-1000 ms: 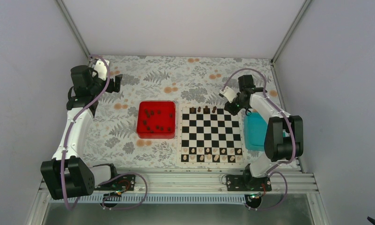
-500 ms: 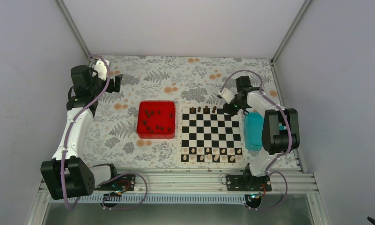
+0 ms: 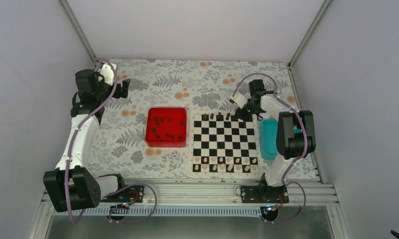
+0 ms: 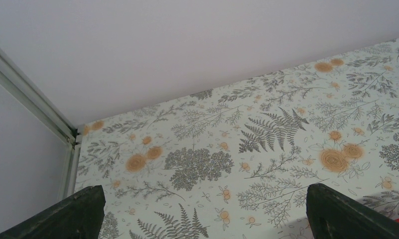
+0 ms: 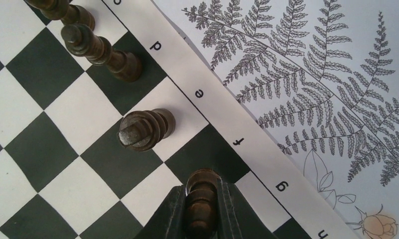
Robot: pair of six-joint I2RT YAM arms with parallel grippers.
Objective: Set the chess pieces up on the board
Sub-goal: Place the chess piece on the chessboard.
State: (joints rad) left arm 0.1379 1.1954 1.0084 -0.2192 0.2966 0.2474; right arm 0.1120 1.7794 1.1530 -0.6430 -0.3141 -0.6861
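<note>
The black and white board (image 3: 225, 142) lies right of centre. Four dark chess pieces (image 3: 219, 116) stand on its far row. My right gripper (image 3: 241, 114) is over the board's far right part, shut on a dark chess piece (image 5: 201, 201) whose base is down on the black square by the letter f. In the right wrist view another dark piece (image 5: 145, 129) stands on the neighbouring white square on the board (image 5: 48, 149). Several dark pieces (image 3: 166, 128) lie in the red tray (image 3: 166, 143). My left gripper (image 3: 126, 87) is open and empty at the far left.
A teal tray (image 3: 268, 139) lies right of the board, under my right arm. Pale tan pieces (image 3: 224, 163) fill the board's near rows. The floral cloth (image 4: 207, 164) covers the table.
My right gripper has moved a little left and down over the board's far right part, carrying the dark piece. The left arm has not moved.
</note>
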